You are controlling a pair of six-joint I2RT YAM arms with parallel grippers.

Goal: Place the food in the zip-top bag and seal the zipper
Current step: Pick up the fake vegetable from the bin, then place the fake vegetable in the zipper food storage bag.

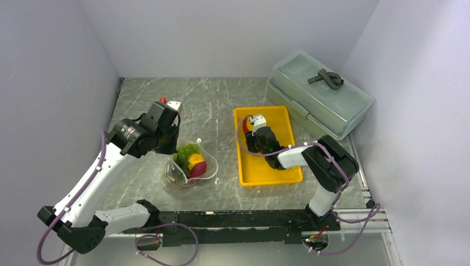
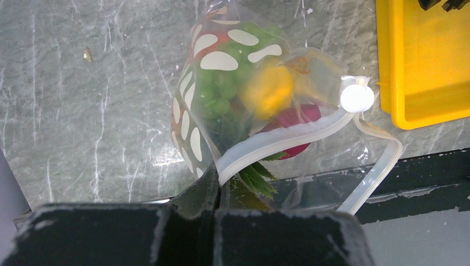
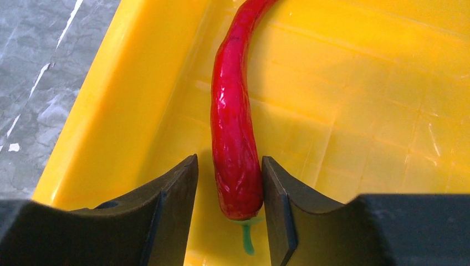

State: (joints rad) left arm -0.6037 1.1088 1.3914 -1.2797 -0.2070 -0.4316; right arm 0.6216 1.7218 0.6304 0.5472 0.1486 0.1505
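Observation:
The zip-top bag (image 1: 188, 166) stands on the table with its mouth open. Through its dotted plastic I see a green grape bunch (image 2: 221, 88), a yellow fruit (image 2: 267, 91) and a dark red piece (image 2: 294, 117). Green pineapple leaves (image 2: 258, 177) show near the mouth. My left gripper (image 2: 219, 180) is shut on the bag's edge, right beside the whitish zipper (image 2: 288, 141). The red chili pepper (image 3: 235, 138) lies in the yellow tray (image 3: 111, 111). My right gripper (image 3: 229, 172) straddles its stem end: the right finger touches it, the left finger stands a little apart.
A grey-green lidded box (image 1: 318, 97) sits at the back right, close behind the yellow tray (image 1: 271, 172). A round white tab (image 2: 356, 98) sits at the zipper's far end, near the tray's corner. Grey walls close in the table on three sides.

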